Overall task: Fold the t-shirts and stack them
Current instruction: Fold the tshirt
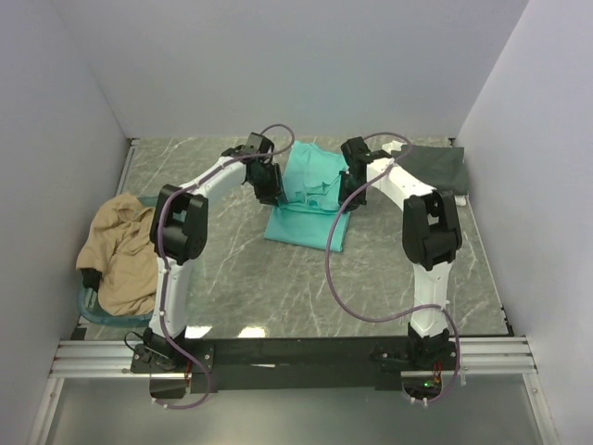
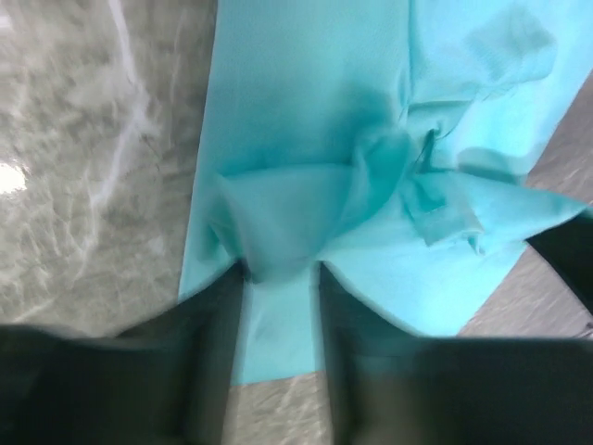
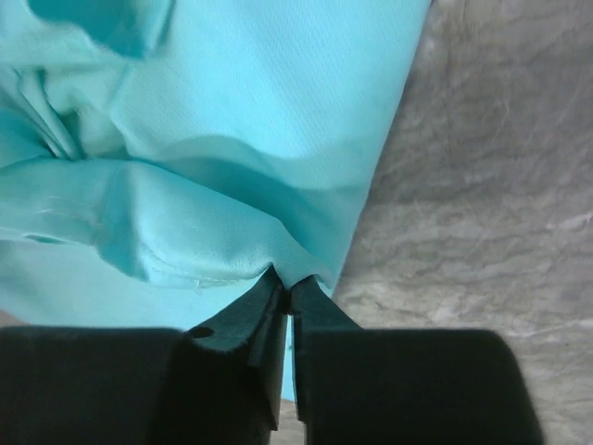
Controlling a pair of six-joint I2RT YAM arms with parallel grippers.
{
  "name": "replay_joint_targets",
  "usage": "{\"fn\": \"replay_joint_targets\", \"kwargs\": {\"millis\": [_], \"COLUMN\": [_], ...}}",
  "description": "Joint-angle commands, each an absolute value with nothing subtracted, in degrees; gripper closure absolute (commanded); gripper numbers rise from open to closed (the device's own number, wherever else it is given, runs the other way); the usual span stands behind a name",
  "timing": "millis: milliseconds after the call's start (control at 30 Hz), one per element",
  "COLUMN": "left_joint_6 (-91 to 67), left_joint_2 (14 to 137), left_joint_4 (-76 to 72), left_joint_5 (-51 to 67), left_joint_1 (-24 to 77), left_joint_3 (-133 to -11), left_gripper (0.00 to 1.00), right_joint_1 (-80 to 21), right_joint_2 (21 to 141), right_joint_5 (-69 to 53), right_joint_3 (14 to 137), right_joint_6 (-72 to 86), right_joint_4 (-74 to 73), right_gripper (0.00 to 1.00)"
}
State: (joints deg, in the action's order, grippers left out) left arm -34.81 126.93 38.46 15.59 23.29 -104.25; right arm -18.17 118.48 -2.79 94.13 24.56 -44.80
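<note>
Teal-green t-shirt (image 1: pixel 309 209) lies upper centre. Right gripper (image 3: pixel 289 289) is pinched tight on its edge; left gripper (image 2: pixel 281 278) straddles a bunched fold, hold unclear. Best to carry both corners over level, edge taut.

Cloth, soft and matt: teal-green t-shirt (image 1: pixel 310 199), fine-textured and creased; tan t-shirt (image 1: pixel 120 250), rumpled; dark grey t-shirt (image 1: pixel 435 165), lying smooth.
Plastic, translucent teal: basket (image 1: pixel 86 304).
Stone-look, grey marbled, smooth with a faint sheen and patches of glare: table (image 1: pixel 259 278).
Black, matt, plastic-looking: left tool (image 2: pixel 283 278), right tool (image 3: pixel 289 295).
White, smooth, slightly glossy: arm shells (image 1: pixel 394 185).
Purple, smooth sheath: cables (image 1: pixel 332 278).
Pale bare metal: rail (image 1: pixel 102 350).
</note>
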Motion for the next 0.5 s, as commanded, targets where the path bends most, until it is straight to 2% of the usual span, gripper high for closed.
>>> {"fn": "replay_joint_targets", "kwargs": {"millis": [0, 33, 67, 133, 233, 467], "left_joint_6": [-34.98, -35.15, -35.33, -35.77, -35.95, -34.81], "left_joint_2": [126.48, 126.21, 126.04, 124.72, 122.26, 115.76], "left_joint_4": [37.8, 36.92, 36.57, 35.43, 33.58, 30.68], "left_joint_5": [18.01, 18.19, 18.37, 18.72, 19.07, 17.75], "left_joint_1": [21.97, 21.89, 21.71, 21.71, 21.62, 21.62], "left_joint_3": [-108.19, -108.37, -108.63, -108.72, -107.41, -95.82], "left_gripper": [0.52, 0.35, 0.29, 0.18, 0.14, 0.16], "right_joint_1": [-17.05, -16.96, -16.7, -16.52, -16.26, -16.61], "right_joint_2": [119.79, 120.14, 120.32, 120.59, 119.71, 113.47], "right_joint_5": [-3.78, -3.87, -4.13, -4.66, -4.92, -7.64], "right_joint_3": [99.66, 100.54, 102.11, 103.7, 105.82, 97.75], "right_joint_6": [23.38, 23.38, 23.2, 23.03, 22.76, 23.2], "right_joint_4": [-47.28, -47.72, -48.42, -49.04, -49.92, -46.5], "right_gripper": [0.83, 0.75, 0.62, 0.54, 0.49, 0.48]}}
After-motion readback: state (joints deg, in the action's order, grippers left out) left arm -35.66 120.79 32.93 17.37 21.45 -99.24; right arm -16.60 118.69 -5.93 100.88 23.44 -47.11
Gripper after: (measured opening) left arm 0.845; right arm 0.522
